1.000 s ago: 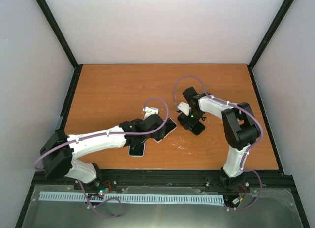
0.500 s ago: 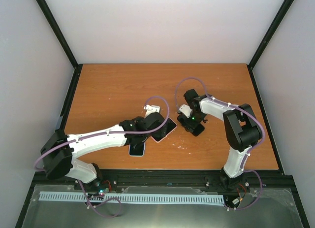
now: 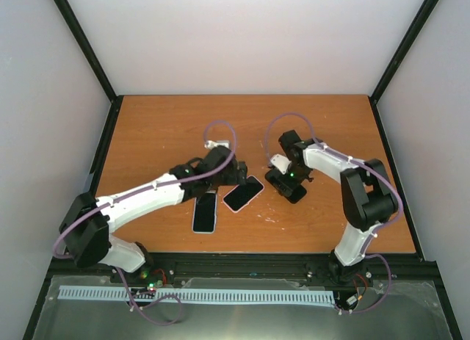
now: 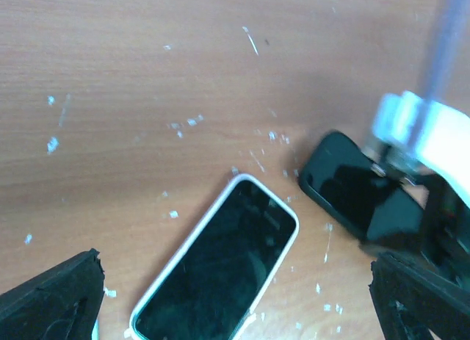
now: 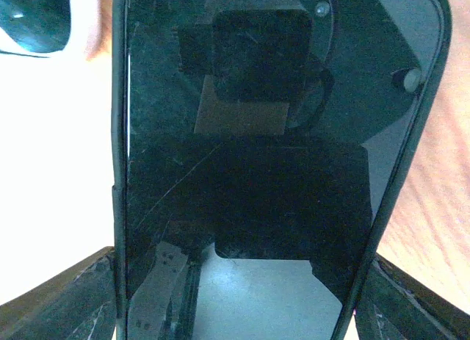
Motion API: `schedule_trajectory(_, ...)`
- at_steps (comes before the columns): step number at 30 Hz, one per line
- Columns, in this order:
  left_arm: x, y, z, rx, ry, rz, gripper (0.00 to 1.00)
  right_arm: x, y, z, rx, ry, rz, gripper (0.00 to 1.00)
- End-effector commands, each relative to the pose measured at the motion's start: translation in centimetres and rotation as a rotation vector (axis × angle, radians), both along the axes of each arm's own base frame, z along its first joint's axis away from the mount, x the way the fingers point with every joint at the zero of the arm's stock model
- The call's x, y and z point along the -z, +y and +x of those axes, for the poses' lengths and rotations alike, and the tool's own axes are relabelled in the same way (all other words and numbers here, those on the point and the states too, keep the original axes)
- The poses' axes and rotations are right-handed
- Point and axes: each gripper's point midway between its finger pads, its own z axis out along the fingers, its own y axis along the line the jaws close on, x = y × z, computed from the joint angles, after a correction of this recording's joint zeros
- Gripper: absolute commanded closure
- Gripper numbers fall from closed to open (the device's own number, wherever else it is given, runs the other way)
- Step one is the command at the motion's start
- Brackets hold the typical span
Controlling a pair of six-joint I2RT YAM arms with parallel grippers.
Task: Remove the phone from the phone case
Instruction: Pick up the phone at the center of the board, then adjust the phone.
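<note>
On the left of the brown worktop (image 3: 161, 134), near my bases, lies a phone with a white edge (image 3: 205, 212). Nothing touches it.

Just past it hangs my left gripper (image 3: 228, 171). It is open as wide as it goes and holds nothing. From its own camera I see its two fingers (image 4: 51, 299) far apart, above the worktop.

Next comes a second white-edged phone (image 3: 243, 194). It lies flat with its dark glass up, and nothing touches it either.

Then comes the black phone (image 5: 242, 171), which I think is the one to work on. It lies flat, and the black rim round it looks like the phone case. My right gripper (image 3: 286, 181) is low over it. One finger (image 5: 66, 303) sits at each long side, right by the edges. They are already pressing.

To do this well, I think I should squeeze softly on the two long sides, in the middle, so the phone does not twist or slide away. Squeezing too hard would hold the case tight on the phone. My left gripper is free, so it could come and peel one corner of the case.
</note>
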Motion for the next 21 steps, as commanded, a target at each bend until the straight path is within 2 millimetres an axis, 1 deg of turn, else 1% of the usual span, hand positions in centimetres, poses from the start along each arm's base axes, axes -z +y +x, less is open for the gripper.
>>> schedule_trajectory(1, -2.9, 0.1, 3.7, -0.031, 0.046, -0.270, 0.00, -5.7, 1.2, 0.5, 0.006, -0.113, 0.144, 0.43)
schedule_trajectory(2, -3.2, 0.3, 4.4, -0.026, 0.048, -0.313, 0.00, -6.5, 1.4, 0.3, 0.000, -0.132, 0.172, 0.44)
schedule_trajectory(4, -3.7, -0.1, 5.1, 0.026, 0.062, -0.396, 0.01, -8.0, 2.0, -0.2, -0.022, -0.166, 0.235, 0.44)
schedule_trajectory(6, -5.6, -1.4, 5.7, 0.119, 0.023, -0.473, 0.02, -9.2, 2.3, -0.6, -0.033, -0.202, 0.274, 0.44)
schedule_trajectory(8, -7.6, -2.8, 5.7, 0.221, -0.025, -0.512, 0.08, -10.1, 2.6, -1.0, -0.049, -0.223, 0.307, 0.44)
schedule_trajectory(10, -8.3, -4.2, 5.2, 0.308, -0.027, -0.548, 0.15, -11.2, 2.6, -1.2, -0.054, -0.263, 0.329, 0.44)
schedule_trajectory(12, -8.1, -5.2, 5.0, 0.351, 0.008, -0.571, 0.20, -12.1, 2.8, -1.3, -0.059, -0.294, 0.354, 0.43)
schedule_trajectory(15, -6.9, -6.3, 4.9, 0.381, 0.078, -0.609, 0.29, -13.0, 3.1, -1.5, -0.062, -0.315, 0.388, 0.43)
schedule_trajectory(16, -6.4, -6.6, 5.0, 0.381, 0.104, -0.616, 0.32, -13.1, 3.2, -1.6, -0.063, -0.313, 0.395, 0.42)
schedule_trajectory(18, -5.4, -7.2, 5.0, 0.378, 0.153, -0.633, 0.36, -13.2, 3.3, -1.8, -0.060, -0.309, 0.404, 0.42)
schedule_trajectory(21, -4.9, -8.1, 4.4, 0.426, 0.189, -0.671, 0.46, -13.3, 3.4, -1.8, -0.060, -0.311, 0.412, 0.42)
